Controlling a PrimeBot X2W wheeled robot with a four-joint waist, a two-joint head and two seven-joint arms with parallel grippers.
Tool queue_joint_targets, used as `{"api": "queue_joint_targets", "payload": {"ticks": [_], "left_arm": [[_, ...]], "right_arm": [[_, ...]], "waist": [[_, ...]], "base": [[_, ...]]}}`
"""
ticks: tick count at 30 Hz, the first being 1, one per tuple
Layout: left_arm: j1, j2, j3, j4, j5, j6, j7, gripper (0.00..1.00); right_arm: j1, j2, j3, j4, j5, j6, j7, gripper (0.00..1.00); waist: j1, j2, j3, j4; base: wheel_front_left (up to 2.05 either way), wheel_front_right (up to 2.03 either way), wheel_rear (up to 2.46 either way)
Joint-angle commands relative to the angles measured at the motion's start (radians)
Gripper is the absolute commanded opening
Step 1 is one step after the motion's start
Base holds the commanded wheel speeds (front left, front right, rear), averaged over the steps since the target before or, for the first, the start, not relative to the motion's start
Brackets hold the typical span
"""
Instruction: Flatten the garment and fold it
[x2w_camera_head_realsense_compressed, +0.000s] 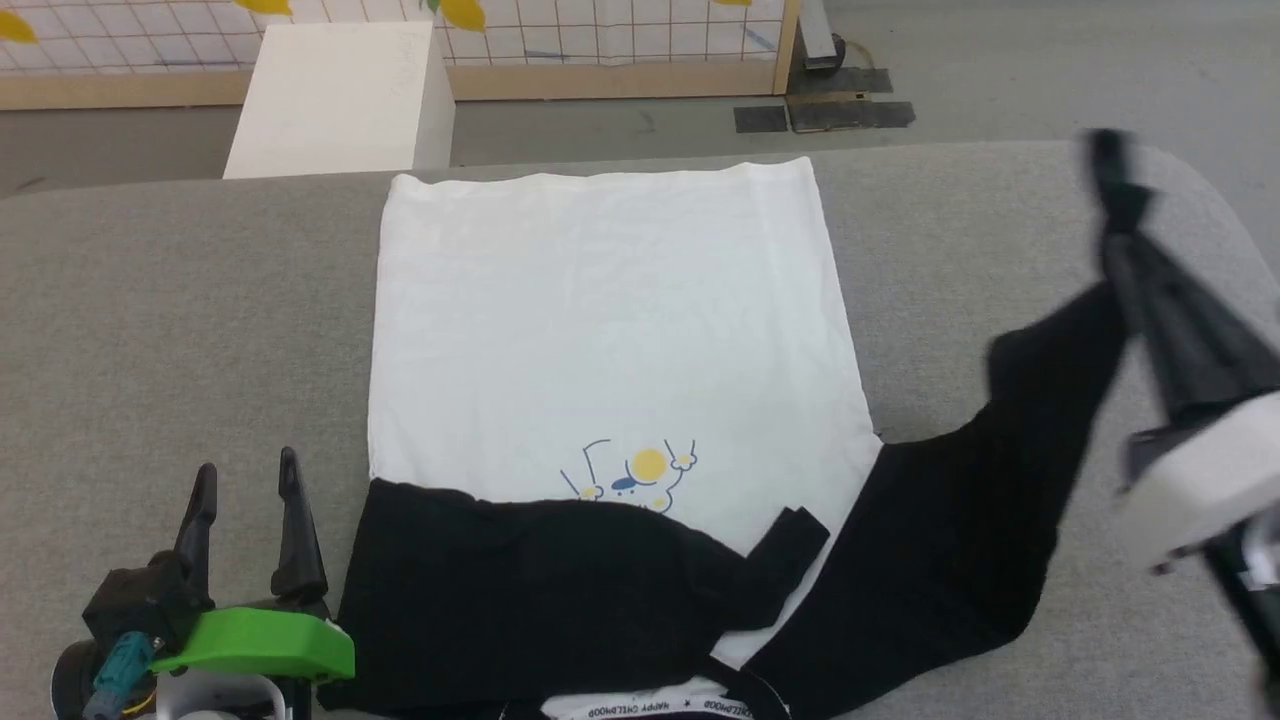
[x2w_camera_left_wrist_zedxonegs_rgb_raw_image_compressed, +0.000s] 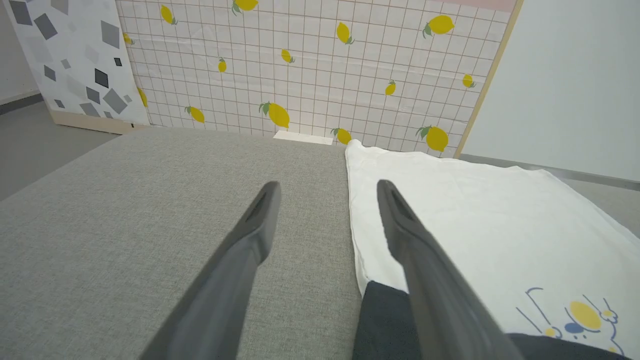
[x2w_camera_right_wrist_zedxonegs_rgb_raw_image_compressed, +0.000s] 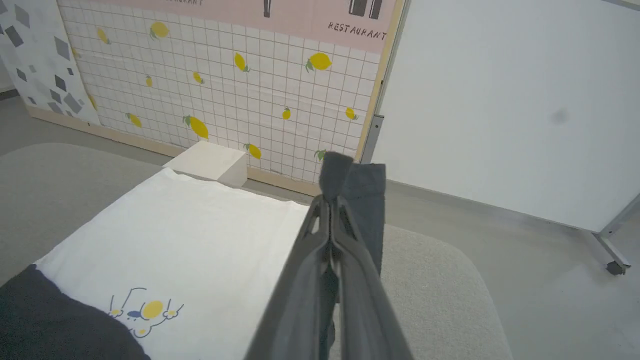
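The garment (x2w_camera_head_realsense_compressed: 600, 330) lies flat on the grey table, white body spread out, with the yellow-and-blue print (x2w_camera_head_realsense_compressed: 640, 472) near my side. One black sleeve (x2w_camera_head_realsense_compressed: 540, 590) is folded across the chest. The other black sleeve (x2w_camera_head_realsense_compressed: 960, 540) stretches up to the right, its cuff (x2w_camera_right_wrist_zedxonegs_rgb_raw_image_compressed: 357, 182) pinched in my right gripper (x2w_camera_head_realsense_compressed: 1105, 165), which is shut on it and raised above the table. My left gripper (x2w_camera_head_realsense_compressed: 245, 485) stands open at the lower left, just off the garment's edge, with nothing between its fingers (x2w_camera_left_wrist_zedxonegs_rgb_raw_image_compressed: 260, 215).
A white box (x2w_camera_head_realsense_compressed: 340, 95) stands on the floor beyond the table's far edge, before a lemon-patterned wall panel (x2w_camera_left_wrist_zedxonegs_rgb_raw_image_compressed: 310, 65). Dark mats (x2w_camera_head_realsense_compressed: 825, 110) lie on the floor at the back right. Bare grey tabletop (x2w_camera_head_realsense_compressed: 170, 320) spreads to the left.
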Motion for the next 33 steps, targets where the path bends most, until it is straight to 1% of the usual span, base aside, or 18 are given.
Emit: {"api": "queue_joint_targets", "payload": {"ticks": [1, 4, 7, 11, 14, 20, 26, 30, 33], "left_arm": [[0.002, 0.006, -0.003, 0.002, -0.003, 0.0, 0.001, 1.0], [-0.005, 0.005, -0.012, 0.002, -0.003, 0.0, 0.002, 1.0], [-0.01, 0.005, -0.018, 0.003, -0.005, 0.002, 0.002, 1.0], [-0.018, 0.003, -0.025, 0.007, -0.011, 0.002, 0.0, 1.0], [-0.029, 0.001, -0.033, 0.013, -0.014, 0.002, -0.001, 1.0], [-0.052, -0.004, -0.045, 0.031, -0.022, -0.001, -0.006, 1.0], [-0.084, -0.01, -0.062, 0.046, -0.027, -0.003, -0.009, 1.0], [-0.106, -0.015, -0.074, 0.058, -0.029, -0.006, -0.01, 1.0], [-0.118, -0.018, -0.077, 0.06, -0.029, -0.007, -0.011, 1.0]], "right_arm": [[-0.03, -0.001, 0.055, -0.01, -0.017, -0.001, 0.003, 0.0], [-0.076, 0.015, 0.206, 0.007, -0.041, -0.001, 0.001, 0.0], [-0.115, 0.036, 0.341, 0.057, -0.054, -0.001, -0.01, 0.0], [-0.148, 0.08, 0.512, 0.172, -0.041, -0.001, -0.034, 0.0], [-0.165, 0.105, 0.605, 0.279, -0.034, -0.001, -0.063, 0.0], [-0.187, 0.146, 0.722, 0.481, -0.012, -0.001, -0.136, 0.0], [-0.237, 0.157, 0.775, 0.677, 0.017, -0.001, -0.184, 0.0], [-0.267, 0.157, 0.803, 0.789, 0.065, -0.001, -0.188, 0.0], [-0.287, 0.157, 0.815, 0.85, 0.087, -0.001, -0.184, 0.0]], "waist": [[0.0001, 0.011, 0.0, 0.008], [0.0001, 0.011, 0.004, 0.021], [0.0001, 0.011, 0.014, 0.036], [0.0001, 0.011, 0.034, 0.062], [0.0001, 0.011, 0.052, 0.084], [0.0001, 0.011, 0.089, 0.124], [0.0001, 0.011, 0.135, 0.162], [0.0001, 0.011, 0.165, 0.18], [0.0001, 0.011, 0.176, 0.186]], "base": [[0.0, 0.0, 0.0], [0.0, 0.0, 0.0], [0.0, 0.0, 0.0], [0.0, 0.0, 0.0], [0.0, 0.0, 0.0], [0.0, 0.0, 0.0], [0.0, 0.0, 0.0], [0.0, 0.0, 0.0], [0.0, 0.0, 0.0]]}}
